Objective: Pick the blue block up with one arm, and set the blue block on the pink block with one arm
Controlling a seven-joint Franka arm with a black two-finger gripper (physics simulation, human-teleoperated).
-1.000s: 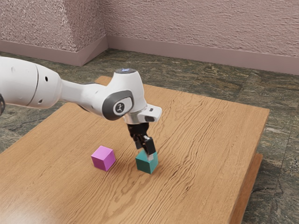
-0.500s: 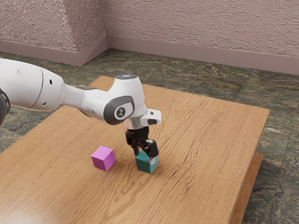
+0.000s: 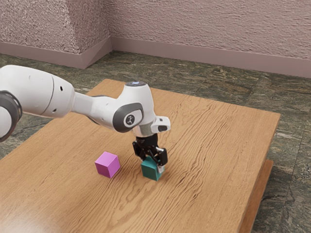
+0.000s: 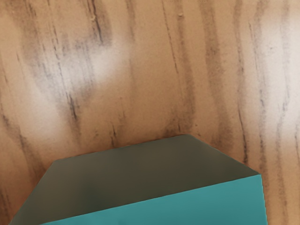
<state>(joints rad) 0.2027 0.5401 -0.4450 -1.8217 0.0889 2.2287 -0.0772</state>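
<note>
Update: the arm [image 3: 87, 104] is still coming down. Compared with a second ago the hand is sitting lower and the wrist is turned, so the gripper [image 3: 154, 162] is no longer hovering above the blue block [image 3: 149, 172] but is dropping around its upper part. The descent is nearly finished, and the grasp is what's coming next.

The block isn't moving. It's resting flat on the table [image 3: 218, 145], just below the middle of the exterior frame, same spot as before. The pink block [image 3: 107, 164] is sitting to its left in that frame, near but not touching, with nothing on top.

Jaws: standing spread at about the block's width, one on each side of it, with the block's top between them. From this angle they look like they're not pressing on it yet, so I'm calling it not gripped.

In the wrist view the blue block [image 4: 140, 187] is looming large right under the hand, with its lit top face and a dark side face showing and wood grain beyond it. So centring is looking fine.

Nothing is lifted yet, and the stacking part isn't started.
</note>
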